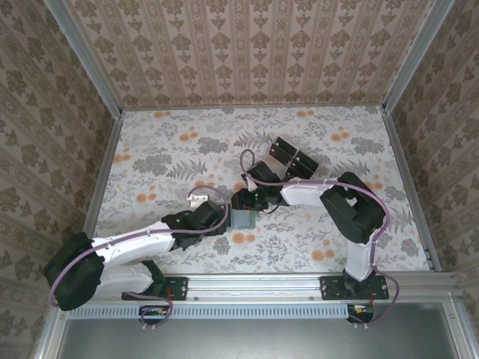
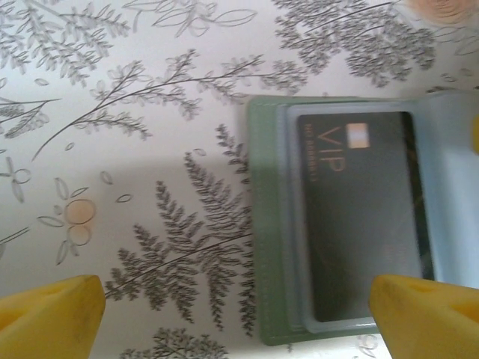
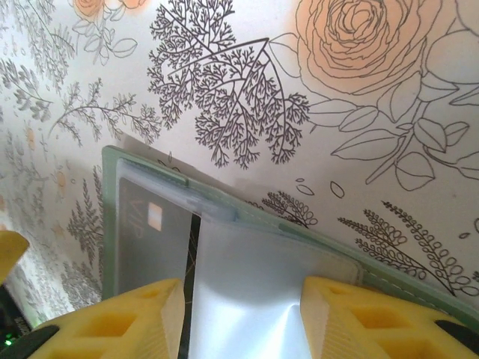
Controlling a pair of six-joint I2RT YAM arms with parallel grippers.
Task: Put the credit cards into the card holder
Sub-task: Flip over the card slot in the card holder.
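Grey-green rectangular card holder (image 2: 262, 224) lies open on the floral-patterned table surface (image 1: 150, 149), with both grippers at it.

Holder sits about mid-width, in the near half of the surface. One black rectangular card with gold "VIP" lettering (image 2: 367, 217) lies inside it, under a clear plastic sleeve. Left gripper (image 2: 236, 318): yellow fingers spread wide and holding nothing, one off the holder's left side and one at its near edge. Right gripper (image 3: 243, 321): yellow fingers partway apart, with a clear sleeve flap (image 3: 247, 292) in the gap between them; can't tell if the pads touch it. More small flat black cards (image 1: 288, 155) lie grouped together in the far half of the surface, slightly right of centre and well apart from the holder.
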